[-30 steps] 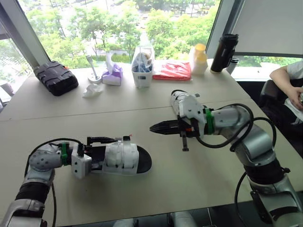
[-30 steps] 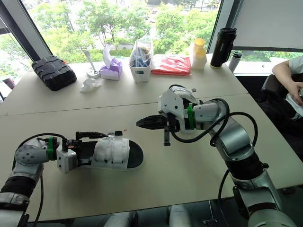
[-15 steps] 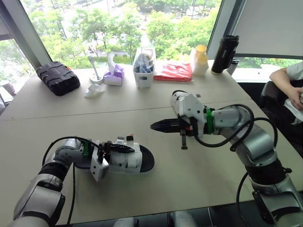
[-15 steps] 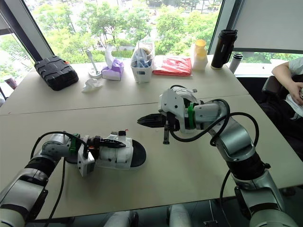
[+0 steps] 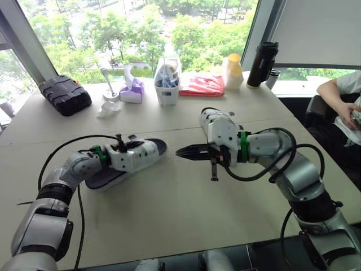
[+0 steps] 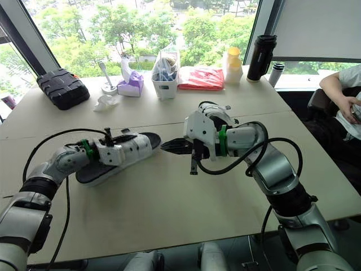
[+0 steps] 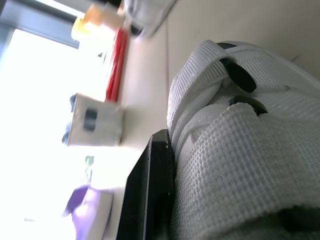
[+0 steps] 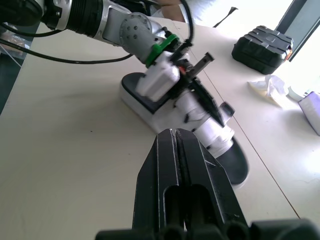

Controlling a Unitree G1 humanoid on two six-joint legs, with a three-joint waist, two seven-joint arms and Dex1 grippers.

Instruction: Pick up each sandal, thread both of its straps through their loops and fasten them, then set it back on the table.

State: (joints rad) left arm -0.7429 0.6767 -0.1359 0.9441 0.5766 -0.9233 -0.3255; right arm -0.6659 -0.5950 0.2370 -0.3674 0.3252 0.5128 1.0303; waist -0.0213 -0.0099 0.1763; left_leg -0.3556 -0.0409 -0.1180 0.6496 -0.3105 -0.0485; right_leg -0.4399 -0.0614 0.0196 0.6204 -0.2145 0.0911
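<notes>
A sandal (image 5: 142,153) with a black sole and white waffle straps lies left of the table's middle, its toe pointing at my right gripper. The sandal lies about flat, and its heel seems to touch the table (image 5: 169,209). My left gripper (image 5: 128,148) is shut on the sandal's straps, pointing nearly level. In the left wrist view one black finger (image 7: 150,190) presses against the white strap (image 7: 240,165). My right gripper (image 5: 183,152) hovers just right of the toe, shut and empty, its fingertips (image 8: 167,137) aimed at the sandal (image 8: 210,132).
Along the far edge stand a black case (image 5: 65,94), a purple tissue box (image 5: 132,90), a white bin (image 5: 167,84), a red packet (image 5: 203,84), a yellow-capped bottle (image 5: 232,70) and a black flask (image 5: 261,62). A person's arm (image 5: 338,96) rests at the right.
My left gripper has shut on the sandal's straps and swung the sandal farther from me, turning its toe toward the right gripper. The right gripper has barely moved.
</notes>
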